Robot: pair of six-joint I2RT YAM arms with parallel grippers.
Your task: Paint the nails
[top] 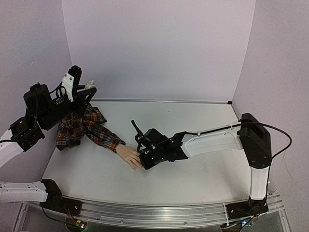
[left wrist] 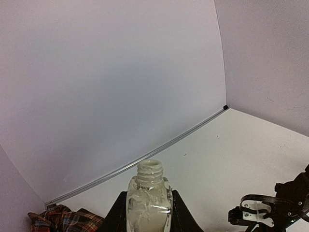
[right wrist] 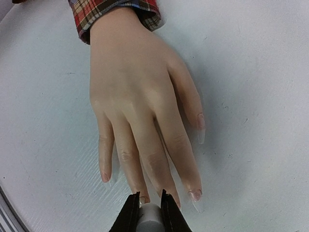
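A pale peach mannequin hand (right wrist: pixel 137 92) in a red plaid sleeve (top: pixel 86 127) lies palm down on the white table, and its long clear nails (right wrist: pixel 196 195) show at the fingertips. My right gripper (right wrist: pixel 150 194) is shut on a grey round cap (right wrist: pixel 151 217) right over the tips of the middle fingers; whatever is under the cap is hidden. In the top view that gripper (top: pixel 144 157) sits at the fingertips of the hand (top: pixel 128 155). My left gripper (left wrist: pixel 148 193), raised at the back left, is shut on a small open-necked bottle (left wrist: pixel 148 200) of pale liquid.
Lilac walls enclose the table on the left, back and right, with a metal strip (left wrist: pixel 159 147) along the back edge. An aluminium rail (top: pixel 159 212) runs along the near edge. The right arm (top: pixel 217 140) stretches across the table's middle.
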